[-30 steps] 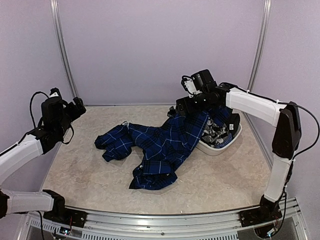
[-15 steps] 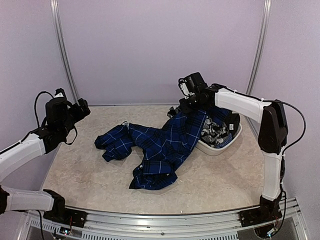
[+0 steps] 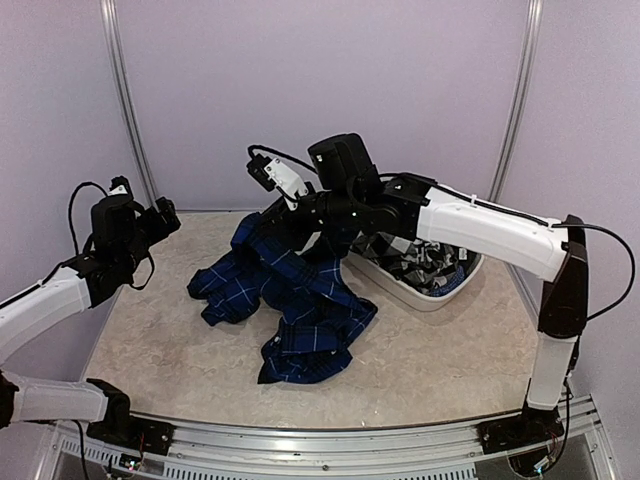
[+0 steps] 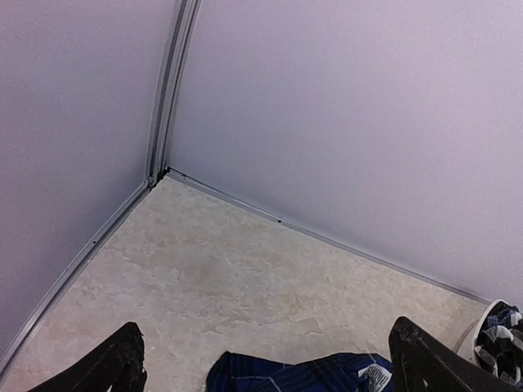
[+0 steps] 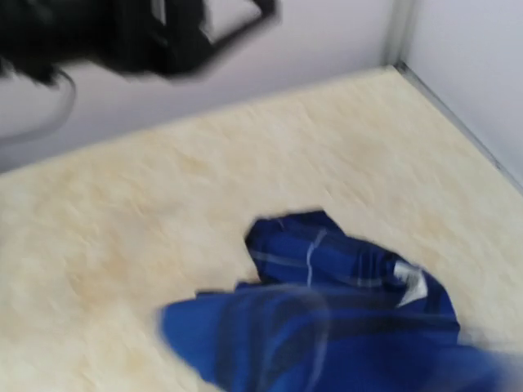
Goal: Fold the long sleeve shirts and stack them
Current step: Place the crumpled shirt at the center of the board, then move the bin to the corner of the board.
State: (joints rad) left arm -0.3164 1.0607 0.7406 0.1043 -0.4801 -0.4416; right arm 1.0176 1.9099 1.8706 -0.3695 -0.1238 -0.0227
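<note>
aloft, right pincer point(image 3: 280, 220) outstretched, gripping blue shirt point(image 3: 305, 300)

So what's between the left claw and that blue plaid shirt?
Only bare beige marbled tabletop; the top view shows the left gripper apart from the royal blue plaid cloth shirt.

This is a robot test cell in a lab. Plain lilac panels point(image 3: 320, 90) close off the back and both sides, joined by bare aluminium posts point(image 3: 122, 110) at upper left and upper right. A marble-look tabletop point(image 3: 160, 350) ends at a slotted metal rail point(image 3: 330, 440) along the bottom edge, where the arm bases point(image 3: 105, 405) are bolted.
</note>
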